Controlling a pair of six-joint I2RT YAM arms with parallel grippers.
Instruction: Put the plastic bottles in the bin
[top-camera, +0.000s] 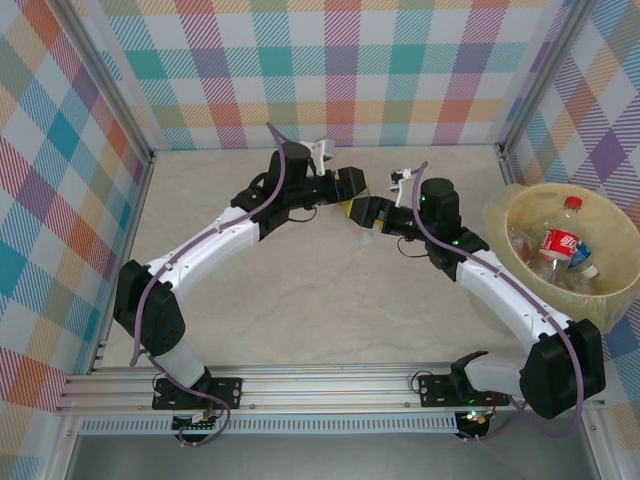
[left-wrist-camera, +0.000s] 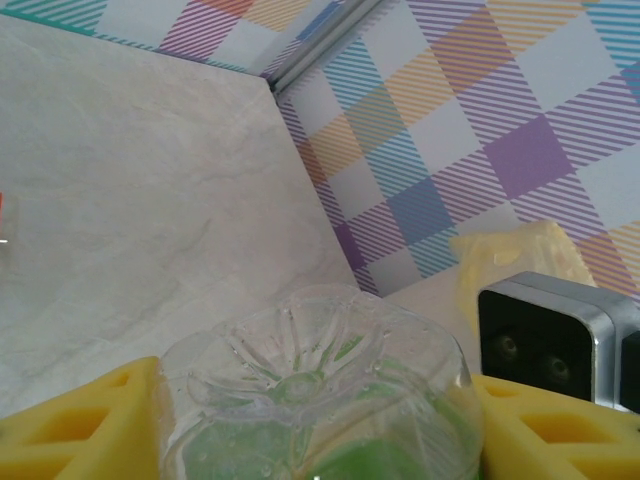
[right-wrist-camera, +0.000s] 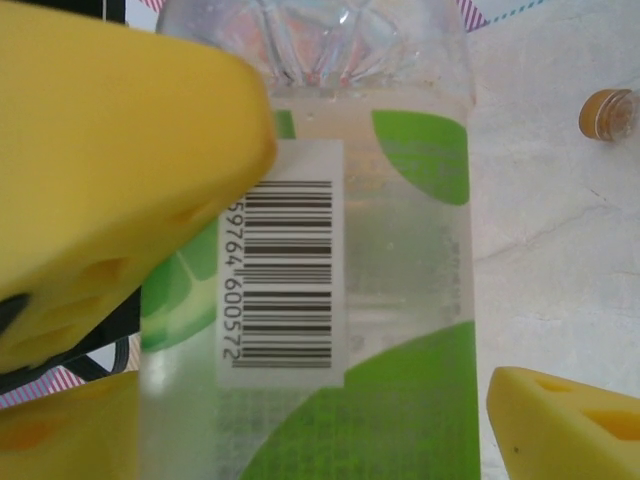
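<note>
A clear plastic bottle with a green label (right-wrist-camera: 400, 300) is held off the table at its middle, where my two grippers meet. In the left wrist view its ribbed base (left-wrist-camera: 300, 380) faces the camera, and my left gripper (left-wrist-camera: 315, 410) is shut on it, a yellow pad pressed against each side. My right gripper (right-wrist-camera: 315, 430) is open around the same bottle, with a gap between its right finger (right-wrist-camera: 565, 420) and the bottle's side. The pale yellow bin (top-camera: 520, 215) stands at the right and holds a red-labelled bottle (top-camera: 560, 243) among other clear ones.
The left gripper's yellow finger (right-wrist-camera: 120, 170) covers the upper left of the right wrist view. A small orange cap (right-wrist-camera: 608, 113) lies on the table beyond the bottle. The bin's edge (left-wrist-camera: 510, 255) and the right wrist camera (left-wrist-camera: 545, 335) stand close by. Checked walls enclose the table.
</note>
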